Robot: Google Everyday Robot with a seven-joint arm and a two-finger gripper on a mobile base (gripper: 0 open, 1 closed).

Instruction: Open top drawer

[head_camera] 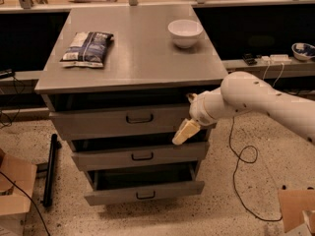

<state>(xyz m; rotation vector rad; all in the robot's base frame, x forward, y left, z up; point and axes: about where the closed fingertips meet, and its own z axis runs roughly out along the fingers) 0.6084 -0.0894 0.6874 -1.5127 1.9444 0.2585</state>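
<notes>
The top drawer [98,122] is the widest grey drawer, right under the cabinet top, with a small black pull handle [139,118] at its centre. Its front stands slightly out from the cabinet. My gripper [183,133], with pale yellow fingers, hangs from the white arm [256,100] in front of the drawer's right end, to the right of the handle and a little below it. It holds nothing that I can see.
The middle drawer [140,156] and the bottom drawer [142,193] sit below, each pulled out a little. A chip bag [87,48] and a white bowl [185,32] rest on the cabinet top [138,53]. A black cable [243,156] lies on the floor at right, cardboard boxes [15,191] at both lower corners.
</notes>
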